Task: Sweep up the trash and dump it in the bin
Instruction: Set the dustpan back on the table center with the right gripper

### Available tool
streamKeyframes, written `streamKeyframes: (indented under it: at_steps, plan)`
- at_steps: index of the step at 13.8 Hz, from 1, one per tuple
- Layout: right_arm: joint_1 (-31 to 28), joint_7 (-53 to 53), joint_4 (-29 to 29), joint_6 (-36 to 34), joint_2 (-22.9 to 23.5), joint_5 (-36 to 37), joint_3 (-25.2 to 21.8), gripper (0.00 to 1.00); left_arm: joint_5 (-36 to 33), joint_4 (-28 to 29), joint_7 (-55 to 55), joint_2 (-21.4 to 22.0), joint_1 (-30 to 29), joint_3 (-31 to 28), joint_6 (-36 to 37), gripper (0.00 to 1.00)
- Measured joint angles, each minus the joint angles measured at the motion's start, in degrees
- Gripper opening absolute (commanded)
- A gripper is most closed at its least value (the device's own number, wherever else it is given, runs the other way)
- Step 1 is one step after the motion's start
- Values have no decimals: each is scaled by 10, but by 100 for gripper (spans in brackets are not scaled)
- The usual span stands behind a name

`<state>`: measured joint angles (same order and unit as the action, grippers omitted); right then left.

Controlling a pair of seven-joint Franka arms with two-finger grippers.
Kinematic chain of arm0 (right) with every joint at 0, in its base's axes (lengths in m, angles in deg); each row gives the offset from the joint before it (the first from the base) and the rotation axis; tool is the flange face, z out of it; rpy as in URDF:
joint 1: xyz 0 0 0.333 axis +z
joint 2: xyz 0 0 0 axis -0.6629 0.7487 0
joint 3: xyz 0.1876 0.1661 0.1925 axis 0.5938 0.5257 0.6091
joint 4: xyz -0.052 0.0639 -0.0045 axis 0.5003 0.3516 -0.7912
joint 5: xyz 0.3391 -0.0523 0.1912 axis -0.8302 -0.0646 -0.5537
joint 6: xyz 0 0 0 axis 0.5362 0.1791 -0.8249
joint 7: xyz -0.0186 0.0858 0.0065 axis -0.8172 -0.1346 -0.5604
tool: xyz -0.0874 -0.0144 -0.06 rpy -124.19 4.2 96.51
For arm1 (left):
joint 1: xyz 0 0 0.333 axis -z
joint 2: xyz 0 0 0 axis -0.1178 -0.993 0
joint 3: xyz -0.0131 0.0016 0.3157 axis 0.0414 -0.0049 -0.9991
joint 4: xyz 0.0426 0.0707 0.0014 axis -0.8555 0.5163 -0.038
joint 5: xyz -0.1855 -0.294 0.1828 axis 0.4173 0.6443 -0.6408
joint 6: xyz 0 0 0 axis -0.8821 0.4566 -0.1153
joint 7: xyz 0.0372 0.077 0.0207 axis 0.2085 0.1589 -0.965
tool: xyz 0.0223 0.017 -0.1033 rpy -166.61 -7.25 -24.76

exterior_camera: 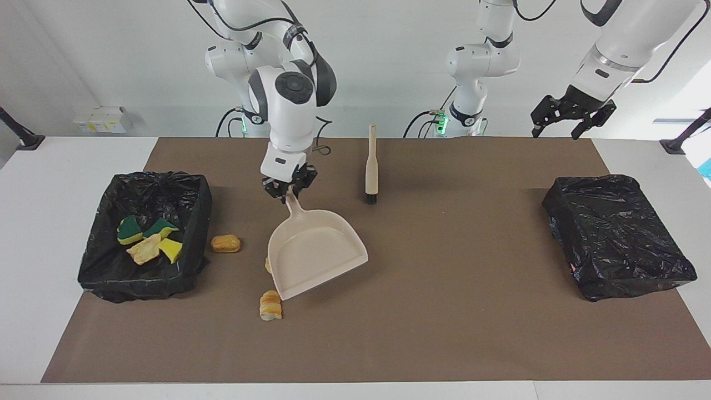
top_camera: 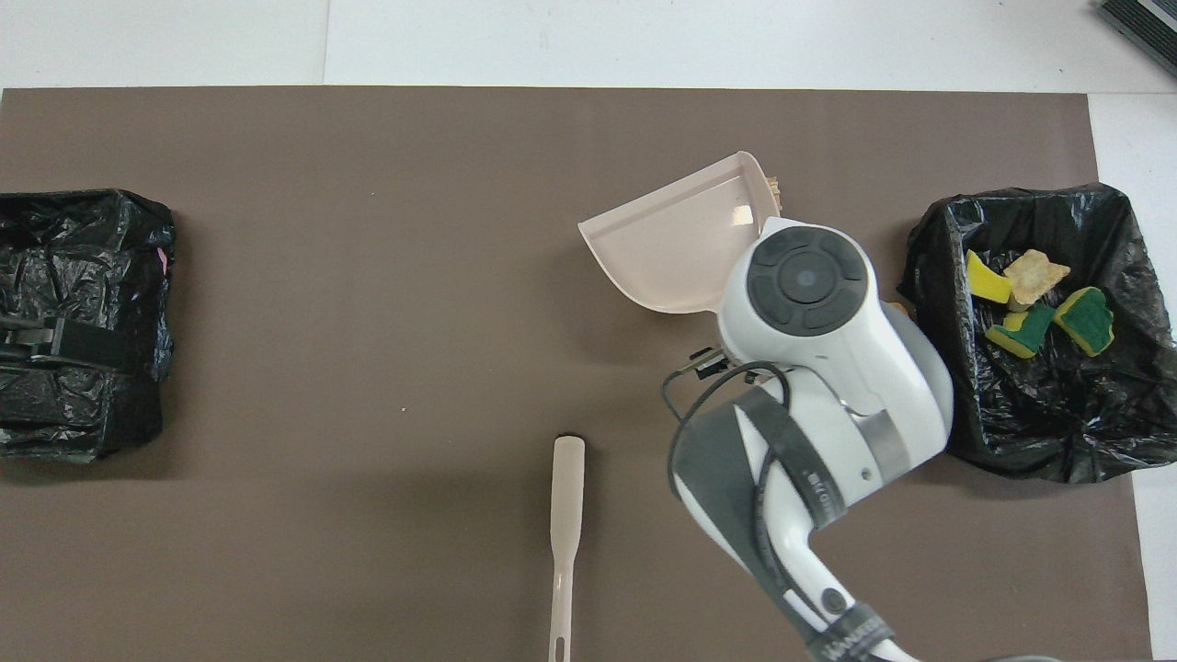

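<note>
Trash lies in two places toward the right arm's end of the table. Four scraps [exterior_camera: 147, 240], green-backed yellow sponge wedges and a crusty tan chunk, sit inside the open bin lined with crinkled black plastic [exterior_camera: 111, 280]. On the matte brown mat [exterior_camera: 444, 333] just beside that bin rests a rounded tan bread-like nugget [exterior_camera: 225, 243]. Farther from the robots, a striped orange bread piece [exterior_camera: 270, 305] lies at the corner of the dustpan's lip, and a pale scrap [exterior_camera: 267, 265] peeks from under the pan's edge.

The right gripper [exterior_camera: 289, 189] is clamped on the thin handle of the smooth beige plastic dustpan [exterior_camera: 314, 253], which slopes down from the handle to its wide lip; whether the lip touches the mat cannot be told.

The left gripper [exterior_camera: 572, 114], fingers apart and holding nothing, hangs high over the second bin, a lumpy block wrapped in glossy black plastic [exterior_camera: 616, 239], at the left arm's end.

A slim beige brush with short black bristles [exterior_camera: 371, 166] lies flat on the mat near the robots, between the arms.
</note>
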<state>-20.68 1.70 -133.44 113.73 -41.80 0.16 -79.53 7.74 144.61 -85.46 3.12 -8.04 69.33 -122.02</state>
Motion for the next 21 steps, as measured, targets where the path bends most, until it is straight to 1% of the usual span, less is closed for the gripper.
streamKeyframes:
  at_steps: [2,4,6,7,8,9,12,14,16,18,21]
  plan:
    - [42,123,54,1,60,0,0,0,-2,0,0,-7,0,0,-3,100]
    - [72,198,117,8,131,0,0,0,-2,-3,-3,-7,0,0,-5,100]
    - [93,247,197,11,208,0,-1,0,-1,-12,-3,-6,0,2,-7,100]
    - [98,259,229,11,236,0,-1,0,0,-17,-3,-5,0,4,-8,100]
    - [99,262,252,11,257,0,-1,2,0,-20,-4,-4,0,5,-8,100]
    - [99,263,266,11,270,0,-1,99,0,-24,-4,-4,0,6,-8,100]
    - [99,264,278,8,273,0,-3,100,2,-29,-7,-3,0,7,-8,100]
    - [95,264,286,0,265,0,-4,100,8,-29,-16,-3,0,7,-8,100]
    - [91,264,291,-25,241,-1,-4,100,10,-29,-23,-3,0,7,-8,100]
    - [87,264,284,-49,207,-8,-4,100,11,-29,-24,-2,0,5,-8,100]
    - [63,248,257,-52,169,-53,-5,100,11,-29,-27,-1,-1,-2,-8,100]
